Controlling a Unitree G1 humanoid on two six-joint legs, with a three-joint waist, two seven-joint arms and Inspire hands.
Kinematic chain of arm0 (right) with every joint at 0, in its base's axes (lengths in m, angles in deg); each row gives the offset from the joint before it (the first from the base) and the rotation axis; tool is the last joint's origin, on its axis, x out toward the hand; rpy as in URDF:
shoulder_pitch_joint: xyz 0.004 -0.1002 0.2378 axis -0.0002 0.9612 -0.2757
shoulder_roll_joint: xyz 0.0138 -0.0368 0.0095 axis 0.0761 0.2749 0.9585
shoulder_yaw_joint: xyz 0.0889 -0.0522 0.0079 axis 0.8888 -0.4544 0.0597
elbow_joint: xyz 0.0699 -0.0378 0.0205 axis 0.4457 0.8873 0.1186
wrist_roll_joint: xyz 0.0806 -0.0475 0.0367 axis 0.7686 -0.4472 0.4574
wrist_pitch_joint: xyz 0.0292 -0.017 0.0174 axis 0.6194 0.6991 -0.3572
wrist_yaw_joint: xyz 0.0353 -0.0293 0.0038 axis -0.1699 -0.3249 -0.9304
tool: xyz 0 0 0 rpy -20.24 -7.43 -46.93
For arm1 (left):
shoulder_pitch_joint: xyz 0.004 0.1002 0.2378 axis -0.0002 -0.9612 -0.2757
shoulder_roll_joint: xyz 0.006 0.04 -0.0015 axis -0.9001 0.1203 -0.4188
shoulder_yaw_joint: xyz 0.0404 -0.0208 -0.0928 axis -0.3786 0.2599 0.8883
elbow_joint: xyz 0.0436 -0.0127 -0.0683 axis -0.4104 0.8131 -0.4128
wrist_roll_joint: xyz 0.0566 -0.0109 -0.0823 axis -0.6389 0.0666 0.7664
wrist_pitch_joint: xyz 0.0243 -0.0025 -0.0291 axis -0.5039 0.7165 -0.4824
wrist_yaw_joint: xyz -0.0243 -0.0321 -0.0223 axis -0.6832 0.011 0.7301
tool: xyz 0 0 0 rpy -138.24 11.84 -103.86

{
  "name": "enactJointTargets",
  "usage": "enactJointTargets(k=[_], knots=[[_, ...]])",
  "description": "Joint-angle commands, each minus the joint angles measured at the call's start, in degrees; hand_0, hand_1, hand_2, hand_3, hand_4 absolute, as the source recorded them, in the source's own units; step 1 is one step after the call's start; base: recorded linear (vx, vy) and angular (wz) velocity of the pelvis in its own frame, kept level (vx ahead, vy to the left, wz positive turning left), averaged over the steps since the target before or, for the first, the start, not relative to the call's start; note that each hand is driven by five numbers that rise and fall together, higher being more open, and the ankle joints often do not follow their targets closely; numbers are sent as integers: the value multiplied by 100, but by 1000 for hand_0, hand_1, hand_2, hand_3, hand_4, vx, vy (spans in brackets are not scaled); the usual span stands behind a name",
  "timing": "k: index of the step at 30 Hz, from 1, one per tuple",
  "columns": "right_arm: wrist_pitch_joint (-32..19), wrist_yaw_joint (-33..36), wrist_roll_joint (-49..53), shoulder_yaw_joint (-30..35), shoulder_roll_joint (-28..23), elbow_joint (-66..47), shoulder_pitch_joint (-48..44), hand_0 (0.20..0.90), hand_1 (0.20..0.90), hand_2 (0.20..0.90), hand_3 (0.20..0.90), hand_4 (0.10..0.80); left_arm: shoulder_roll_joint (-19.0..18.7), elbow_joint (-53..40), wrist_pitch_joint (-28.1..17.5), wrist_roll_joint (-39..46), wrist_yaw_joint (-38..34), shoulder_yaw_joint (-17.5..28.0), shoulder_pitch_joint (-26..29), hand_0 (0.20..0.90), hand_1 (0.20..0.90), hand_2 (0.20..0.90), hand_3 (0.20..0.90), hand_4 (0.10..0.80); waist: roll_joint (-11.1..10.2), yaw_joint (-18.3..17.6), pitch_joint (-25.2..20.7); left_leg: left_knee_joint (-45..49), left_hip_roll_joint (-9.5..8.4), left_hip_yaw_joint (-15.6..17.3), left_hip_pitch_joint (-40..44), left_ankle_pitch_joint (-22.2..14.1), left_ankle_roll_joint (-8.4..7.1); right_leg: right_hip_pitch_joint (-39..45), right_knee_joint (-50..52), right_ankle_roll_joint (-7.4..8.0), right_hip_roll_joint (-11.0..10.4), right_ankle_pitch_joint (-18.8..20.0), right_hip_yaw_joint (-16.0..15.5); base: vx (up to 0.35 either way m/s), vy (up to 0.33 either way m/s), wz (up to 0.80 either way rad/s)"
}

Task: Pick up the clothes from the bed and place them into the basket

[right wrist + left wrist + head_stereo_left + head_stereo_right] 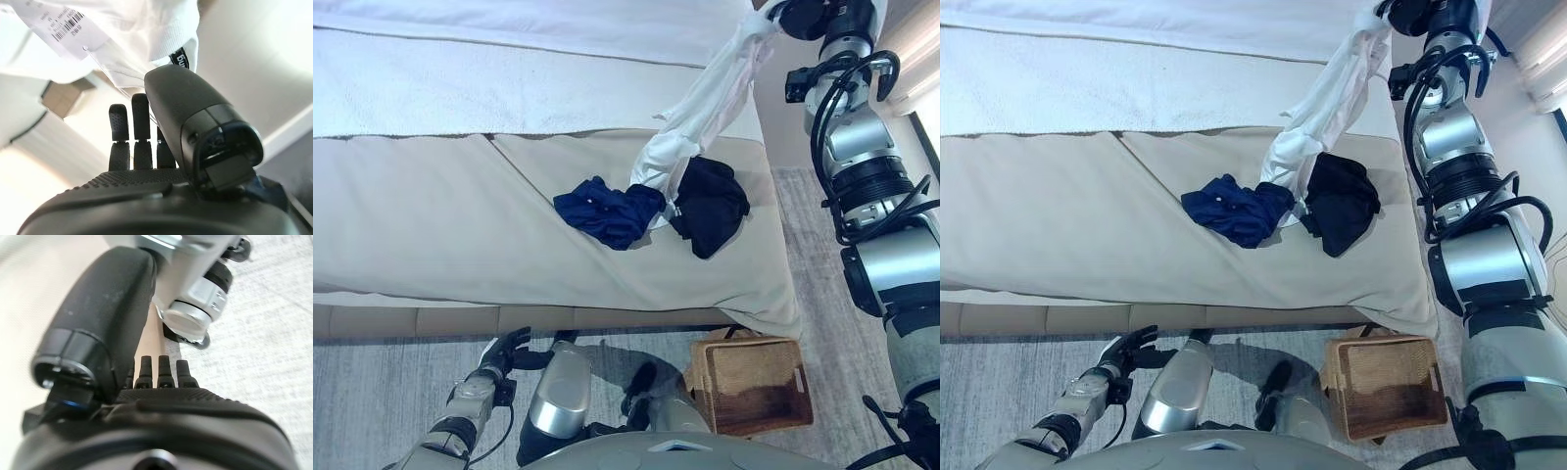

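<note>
- Two arms w/ silver-grey rounded shells, black ribbed rings btwn segments.
- Right arm [1474, 264]: thick black cables loop along its side; small black box clipped near wrist.
- Right hand [146, 161]: dark, matte; finger backs w/ fine dotted texture; thumb is a smooth, bulky black pod.
- Left arm [460, 411]: slimmer grey forearm, thin black cable beside it.
- Left hand [161, 377]: black, short ridged fingertips in a row, broad smooth thumb housing, textured knuckle band.
</note>
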Motion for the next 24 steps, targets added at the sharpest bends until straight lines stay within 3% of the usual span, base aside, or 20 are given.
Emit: enactJointTargets(k=[1, 11, 17, 24], knots=[[-707, 924, -302, -470, -1151, -598, -948, 300, 300, 300, 200, 100, 26, 375, -43, -247, 70, -257, -446, 900, 900, 900, 900, 800, 94, -216, -1280, -1108, -57, 242, 958, -91, 383, 1, 686, 350, -210, 500, 282, -45, 46, -19], [-608, 1157, 24, -753, -2124, -733, -1492, 300, 300, 300, 200, 100, 24, 398, 126, -365, 243, -284, -376, 900, 900, 900, 900, 800, 199, -752, -1686, -1033, 6, 717, 1233, -258, 447, -1, 790, 291, -6, 210, 720, 16, -22, -34], [-651, 891, 331, -1016, -2594, -526, -1701, 300, 300, 300, 200, 100, 99, 273, 194, -486, 361, -551, -316, 900, 900, 900, 900, 800, 174, -1031, -1900, -1070, 119, 1055, 1337, -300, 367, 199, 354, 117, 194, -107, 900, 11, -89, -37], [-505, 230, 633, -1112, -2788, -596, -1683, 300, 300, 300, 200, 100, 154, 324, 272, -607, 475, -739, -269, 900, 900, 900, 900, 800, 212, -1291, -2031, -1216, 209, 1364, 1444, -244, 276, 293, 63, -6, 342, -223, 1071, -4, -73, -28]])
